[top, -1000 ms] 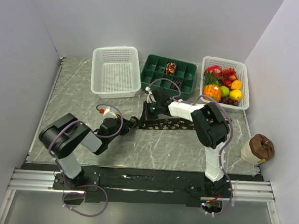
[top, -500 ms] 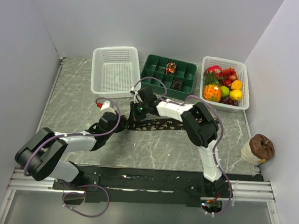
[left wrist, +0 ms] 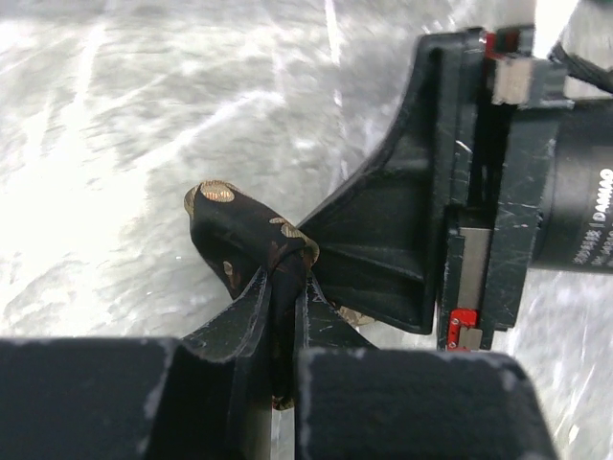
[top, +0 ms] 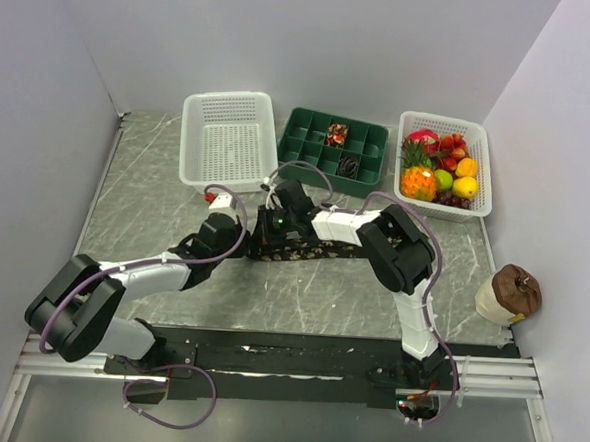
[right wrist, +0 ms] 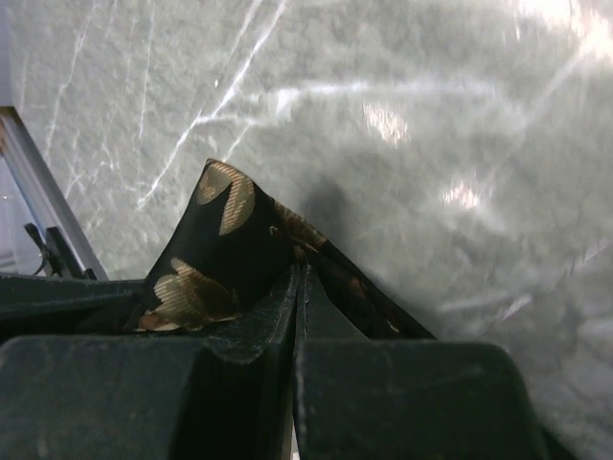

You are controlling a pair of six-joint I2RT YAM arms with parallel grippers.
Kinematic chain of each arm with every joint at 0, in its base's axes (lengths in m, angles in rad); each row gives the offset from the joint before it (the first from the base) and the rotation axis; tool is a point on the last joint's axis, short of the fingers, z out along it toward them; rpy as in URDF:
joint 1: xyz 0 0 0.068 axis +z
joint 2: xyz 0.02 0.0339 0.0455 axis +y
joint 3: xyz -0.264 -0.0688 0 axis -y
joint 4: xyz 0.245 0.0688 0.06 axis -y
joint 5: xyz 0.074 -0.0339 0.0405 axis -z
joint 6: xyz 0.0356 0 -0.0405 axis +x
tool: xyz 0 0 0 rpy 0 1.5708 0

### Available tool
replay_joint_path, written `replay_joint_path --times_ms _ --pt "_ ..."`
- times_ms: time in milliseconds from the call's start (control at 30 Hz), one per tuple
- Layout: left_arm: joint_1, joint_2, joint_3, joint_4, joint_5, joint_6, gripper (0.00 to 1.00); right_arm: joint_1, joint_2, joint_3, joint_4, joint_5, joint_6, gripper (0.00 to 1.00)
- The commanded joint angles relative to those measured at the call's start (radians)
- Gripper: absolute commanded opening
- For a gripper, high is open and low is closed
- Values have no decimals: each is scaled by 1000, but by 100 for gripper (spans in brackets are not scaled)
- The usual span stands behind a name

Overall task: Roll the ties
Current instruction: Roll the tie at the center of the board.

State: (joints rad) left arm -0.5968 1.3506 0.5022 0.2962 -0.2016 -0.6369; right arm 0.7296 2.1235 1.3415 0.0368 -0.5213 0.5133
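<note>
1. At the near edge of the grey marbled table, the two arms rise from their bases and reach forward, meeting close together at mid-table.
2. Just beyond, the left gripper has its fingers pressed together on a fold of the dark tie with tan motifs. The folded end pokes out past the fingertips, lifted off the surface.
3. Just beside it, almost touching, the right gripper is likewise clamped on the same end of the tie.
4. From the grippers, the rest of the tie lies flat on the table, stretching to the right.
5. Along the far edge stand a white basket, a green compartment tray with a reddish coil and a dark coil in separate compartments, and a fruit basket.
</note>
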Motion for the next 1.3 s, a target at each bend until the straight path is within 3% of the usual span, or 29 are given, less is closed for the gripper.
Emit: replay_joint_path --times_ms 0,633,1267 --pt "-4 7 68 100 100 124 12 31 -83 -109 95 -62 74 0" --pt "-136 -59 53 135 117 287 16 31 -237 -295 241 10 99 0" --pt "-305 30 108 116 28 342 17 31 -316 -455 248 104 82 0"
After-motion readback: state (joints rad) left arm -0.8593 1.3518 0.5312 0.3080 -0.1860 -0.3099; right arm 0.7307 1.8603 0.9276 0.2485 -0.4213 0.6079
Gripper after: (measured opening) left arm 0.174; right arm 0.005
